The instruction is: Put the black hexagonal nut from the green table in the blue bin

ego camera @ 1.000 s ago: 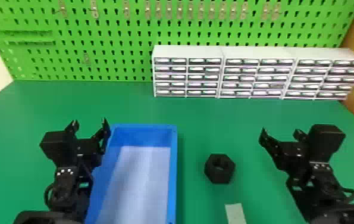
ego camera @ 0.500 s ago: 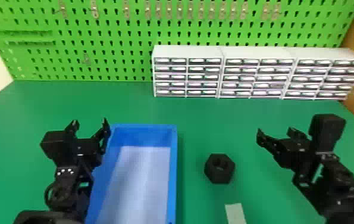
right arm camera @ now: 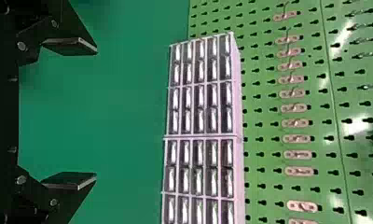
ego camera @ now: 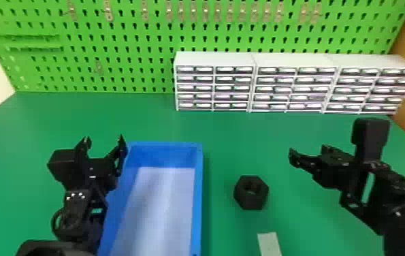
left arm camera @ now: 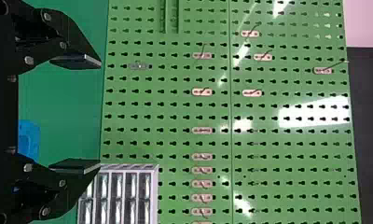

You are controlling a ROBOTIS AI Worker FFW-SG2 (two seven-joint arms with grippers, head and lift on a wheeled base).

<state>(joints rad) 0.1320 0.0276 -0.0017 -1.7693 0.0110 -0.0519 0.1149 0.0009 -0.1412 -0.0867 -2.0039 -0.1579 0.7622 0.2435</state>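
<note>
The black hexagonal nut [ego camera: 251, 192] lies flat on the green table [ego camera: 150, 119], to the right of the blue bin [ego camera: 197, 204]. Up and to the right of the nut is my right gripper [ego camera: 308, 154], open and apart from it; in its wrist view the right gripper [right arm camera: 97, 114] has a wide gap between its fingers. My left gripper [ego camera: 104, 143] stands open at the bin's left wall, holding nothing. The left wrist view shows the left gripper [left arm camera: 100, 114] with its fingers spread, a blue corner of the bin [left arm camera: 29, 137] behind it.
White drawer cabinets [ego camera: 293, 61] line the back of the table before a green pegboard [ego camera: 136, 30] with metal hooks. A pale strip [ego camera: 269, 243] lies at the front edge, in front of the nut. A light wall panel stands at the far left, a wooden one at the right.
My right arm has shifted and turned, its wrist swinging upward and its fingers now pointing more to the left. The left arm, the nut and the bin have stayed put.
</note>
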